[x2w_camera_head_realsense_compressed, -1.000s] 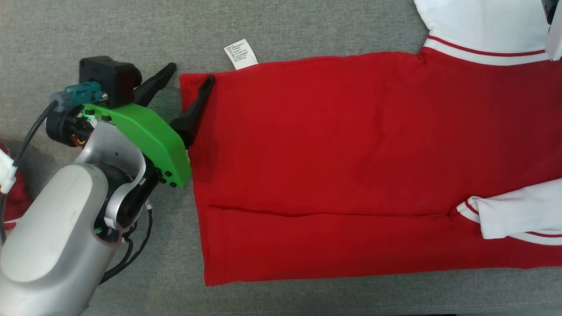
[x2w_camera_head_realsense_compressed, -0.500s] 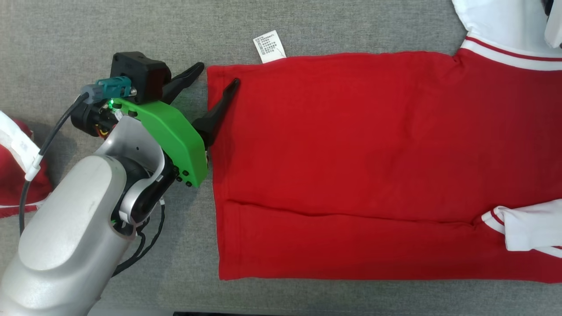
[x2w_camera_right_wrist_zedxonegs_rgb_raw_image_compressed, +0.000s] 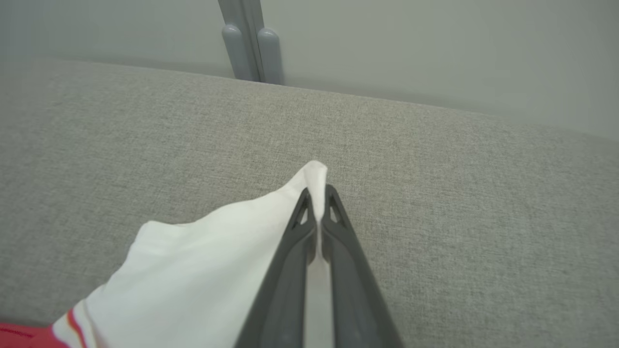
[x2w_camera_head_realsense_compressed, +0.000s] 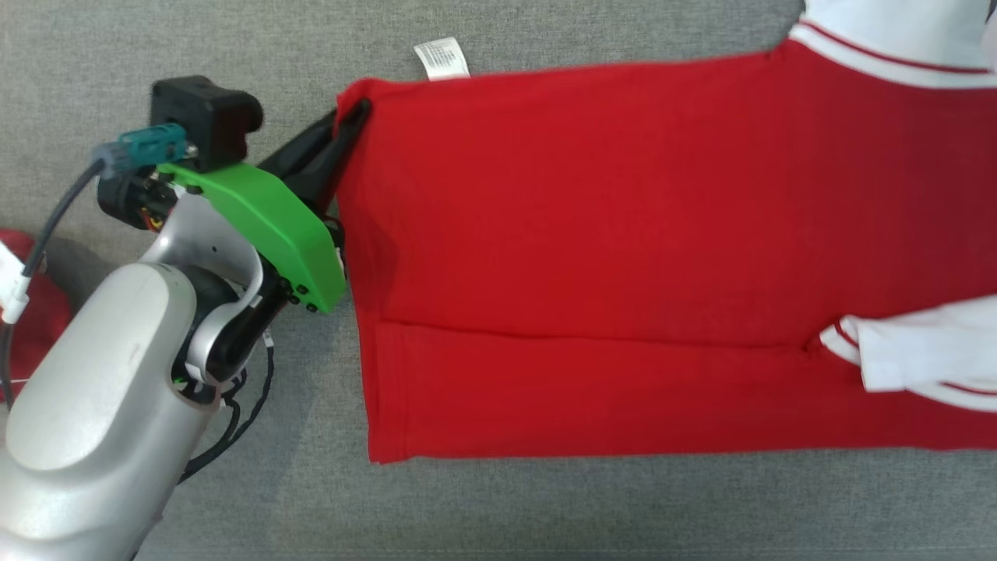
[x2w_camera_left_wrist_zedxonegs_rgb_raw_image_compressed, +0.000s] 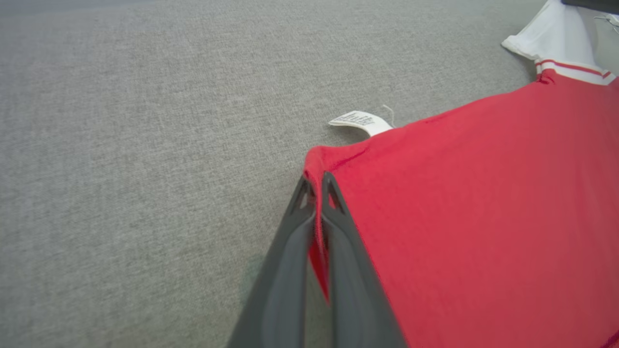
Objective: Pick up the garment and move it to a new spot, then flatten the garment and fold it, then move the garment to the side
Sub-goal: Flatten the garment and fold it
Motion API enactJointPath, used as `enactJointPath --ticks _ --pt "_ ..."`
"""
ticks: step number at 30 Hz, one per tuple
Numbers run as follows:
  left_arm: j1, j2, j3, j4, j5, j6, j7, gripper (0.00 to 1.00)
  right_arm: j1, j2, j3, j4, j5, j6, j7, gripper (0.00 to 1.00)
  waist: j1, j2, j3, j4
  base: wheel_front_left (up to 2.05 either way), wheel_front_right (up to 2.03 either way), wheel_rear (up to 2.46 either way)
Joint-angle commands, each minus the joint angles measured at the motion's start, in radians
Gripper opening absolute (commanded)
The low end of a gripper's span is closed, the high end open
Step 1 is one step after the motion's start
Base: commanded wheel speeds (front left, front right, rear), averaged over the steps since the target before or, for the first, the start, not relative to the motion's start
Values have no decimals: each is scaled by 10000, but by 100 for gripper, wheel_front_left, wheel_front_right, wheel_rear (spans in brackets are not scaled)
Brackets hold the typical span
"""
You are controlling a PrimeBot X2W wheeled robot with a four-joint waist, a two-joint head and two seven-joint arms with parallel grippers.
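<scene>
1 grey fabric surface (x2w_camera_head_realsense_compressed: 545, 514) carries everything. On it lies 1 garment (x2w_camera_head_realsense_compressed: 623, 234), red in the body and white at the sleeves, spread flat across the middle and right of the head view, with a crease running along its lower part. 1 white sleeve (x2w_camera_head_realsense_compressed: 919, 354) with red stripes is folded in over the red at the lower right. 1 other red cloth (x2w_camera_head_realsense_compressed: 31, 312) shows at the far left edge, well apart from the garment.

There are 2 grippers. The left gripper (x2w_camera_head_realsense_compressed: 347, 125) has its 2 dark fingers pressed together on the garment's upper left corner, with red cloth pinched between them in the left wrist view (x2w_camera_left_wrist_zedxonegs_rgb_raw_image_compressed: 316, 186). The right gripper (x2w_camera_right_wrist_zedxonegs_rgb_raw_image_compressed: 316, 195) is likewise clamped, on a white tip of the garment that rises between its fingers.

1 small white label (x2w_camera_head_realsense_compressed: 442, 58) sticks out from the top hem, near the left gripper.

A second ago the left fingers stood wide apart, 1 on the grey surface and 1 on the red cloth; now they have closed on the corner, which is bunched up.
</scene>
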Motion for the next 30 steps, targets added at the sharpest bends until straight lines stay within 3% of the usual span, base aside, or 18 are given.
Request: enactJointPath --ticks 1,7,16,23,30 --pt "-172 99 101 34 -55 55 -101 0 -58 80 -152 114 -15 -19 -168 0 -1 0 -241 -134 0 0 0" --pt "384 116 193 -145 -266 125 -263 0 712 75 -309 -94 691 -19 -498 0 -1 0 -920 -442 0 0 0" --pt "2513 850 573 -1506 -328 692 -992 0 4423 -214 -943 -2603 2060 -18 -1198 0 -1 0 -1945 -1300 0 0 0" --pt "4603 1526 749 -2956 -465 1388 -1256 0 7068 597 -1301 -4322 2369 -18 -1246 0 -1 0 -2378 -1886 0 0 0" --pt "5556 1732 748 -3350 -477 1644 -1448 0 8033 1290 -1390 -4541 2240 -13 -1317 0 -1 0 -2507 -1949 0 0 0"
